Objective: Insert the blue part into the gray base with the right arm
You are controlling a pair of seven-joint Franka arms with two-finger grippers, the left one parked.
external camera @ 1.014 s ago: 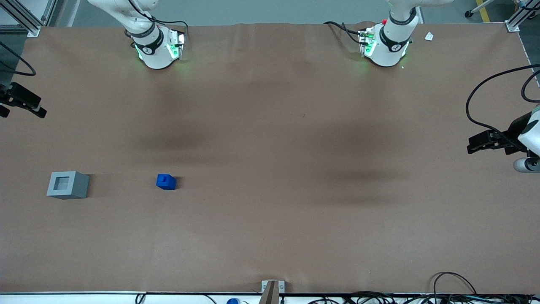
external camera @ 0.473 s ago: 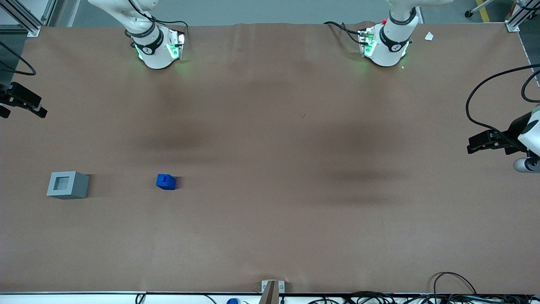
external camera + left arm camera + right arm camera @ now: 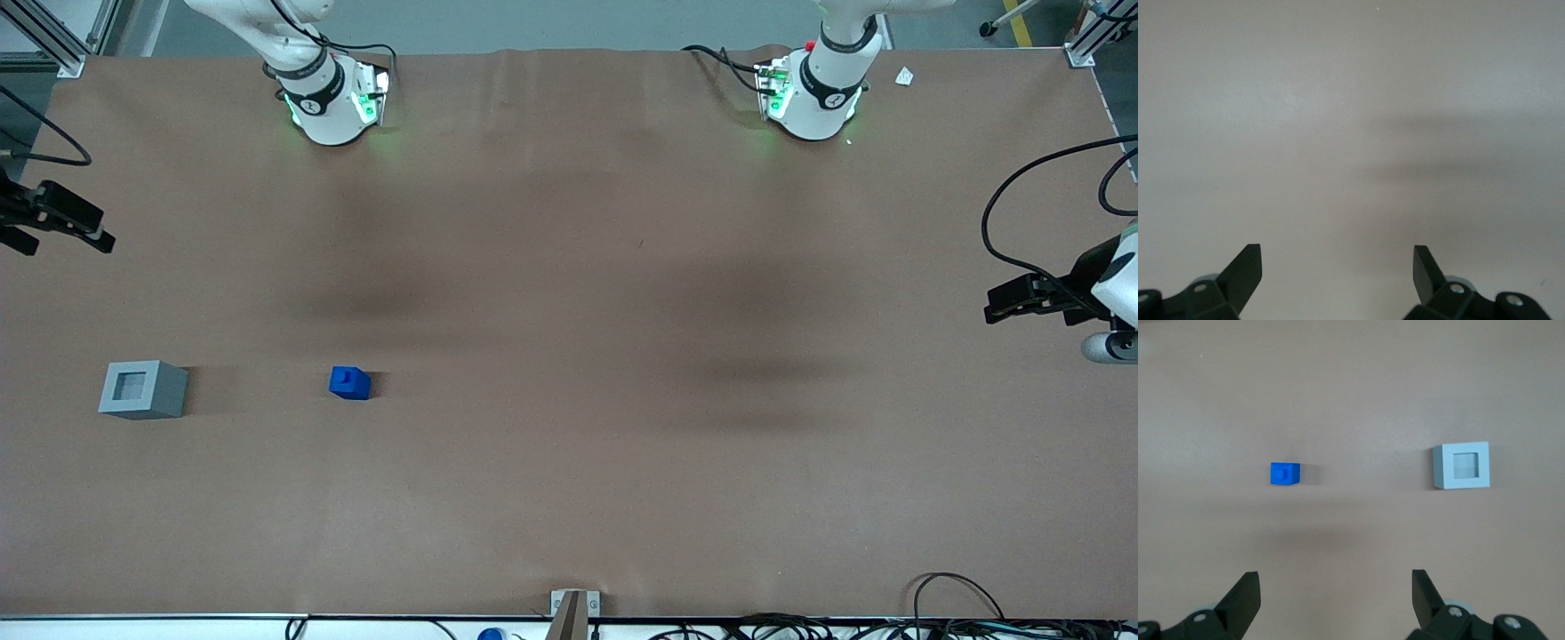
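Observation:
The blue part (image 3: 349, 383) sits on the brown table, step upward, beside the gray base (image 3: 142, 389), which stands with its square recess facing up, closer to the working arm's end of the table. Both also show in the right wrist view: the blue part (image 3: 1285, 473) and the gray base (image 3: 1461, 466). My right gripper (image 3: 100, 238) hangs high at the working arm's end of the table, farther from the front camera than both blocks. It is open and empty (image 3: 1336, 587).
The two arm bases (image 3: 331, 98) (image 3: 813, 93) stand at the table edge farthest from the front camera. A small white scrap (image 3: 904, 76) lies near the parked arm's base. Cables (image 3: 960, 613) lie along the near edge.
My right gripper has moved a little inward over the table from the working arm's end. The blue part and gray base have not moved.

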